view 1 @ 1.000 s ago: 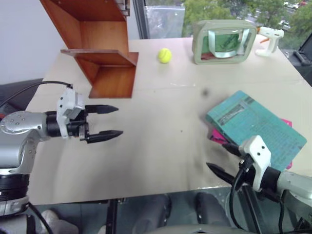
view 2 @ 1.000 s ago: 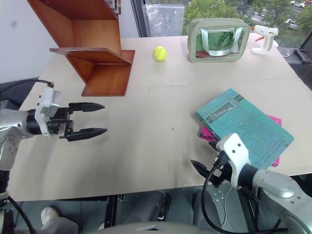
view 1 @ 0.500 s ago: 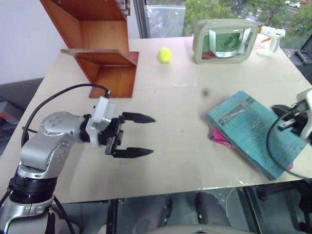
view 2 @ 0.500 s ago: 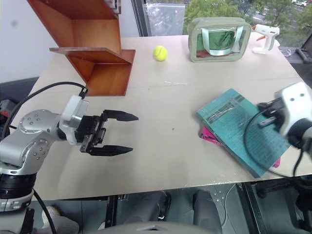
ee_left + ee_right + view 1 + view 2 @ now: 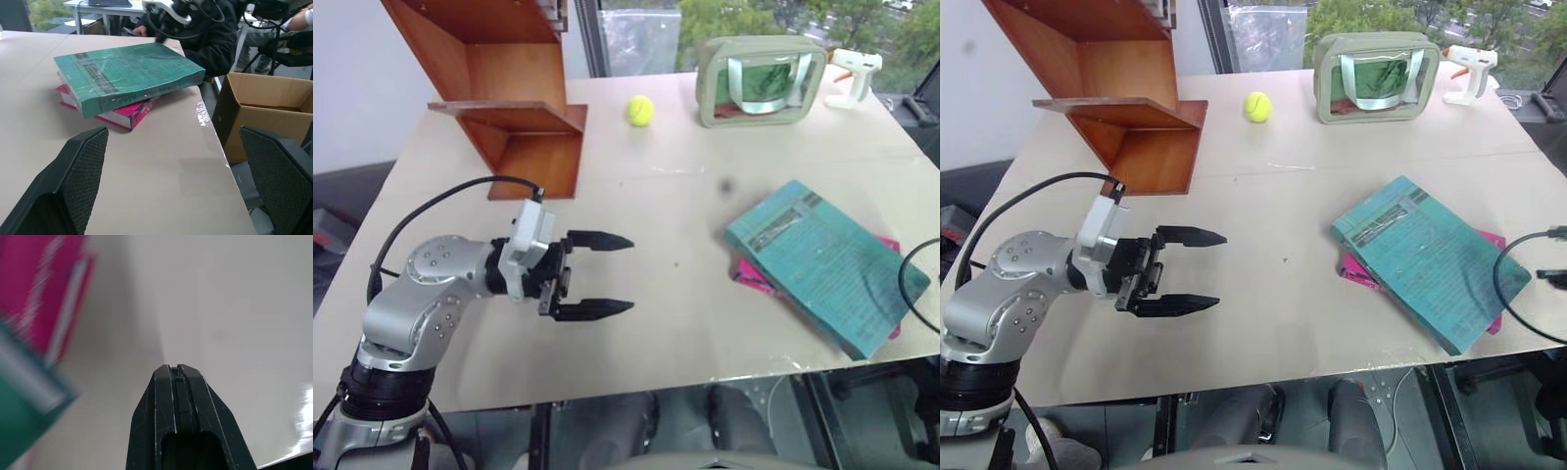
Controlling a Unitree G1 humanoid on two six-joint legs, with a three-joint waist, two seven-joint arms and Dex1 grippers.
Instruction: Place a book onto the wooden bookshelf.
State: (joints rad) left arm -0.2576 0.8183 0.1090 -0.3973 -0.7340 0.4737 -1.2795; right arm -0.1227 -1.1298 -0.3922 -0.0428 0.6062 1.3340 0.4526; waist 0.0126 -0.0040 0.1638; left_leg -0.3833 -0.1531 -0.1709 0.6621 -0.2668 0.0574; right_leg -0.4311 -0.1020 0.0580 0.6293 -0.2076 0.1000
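Book: the large, thick teal-green book (image 5: 825,262) with dark print and a pale band lies flat near the table's right front corner, one corner jutting just past the edge; it is not yet lifted.
Underneath: a smaller bright pink book (image 5: 126,112) sits directly below it, touching, showing at the near side and the far corner.
Bookshelf: the reddish-brown polished wooden bookshelf (image 5: 504,93) of angled zigzag boards stands at the far left of the pale beige table (image 5: 675,206), well apart from the book.
Left gripper: the left gripper (image 5: 597,275) hovers over the left-centre of the table, its two black fingers spread wide and pointing toward the book, holding nothing.
Right gripper: the right gripper (image 5: 178,369) has its fingers pressed flat together with nothing between them, just beside the stacked books' edge.
Handling: the book looks fairly heavy, broad and stiff, so it would likely not sag if pinched at one corner. Its cover shines like plastic film, so it may slip.
Where to grip: probably the overhanging corner or the spine edge raised by the pink book, where a finger can get underneath.
Risk: a sideways push could drag the pink book along or tip both off the edge.
Other items: a yellow tennis ball (image 5: 641,111), a clear green-trimmed pouch (image 5: 762,80) and a white glue gun (image 5: 855,73) sit at the far side.
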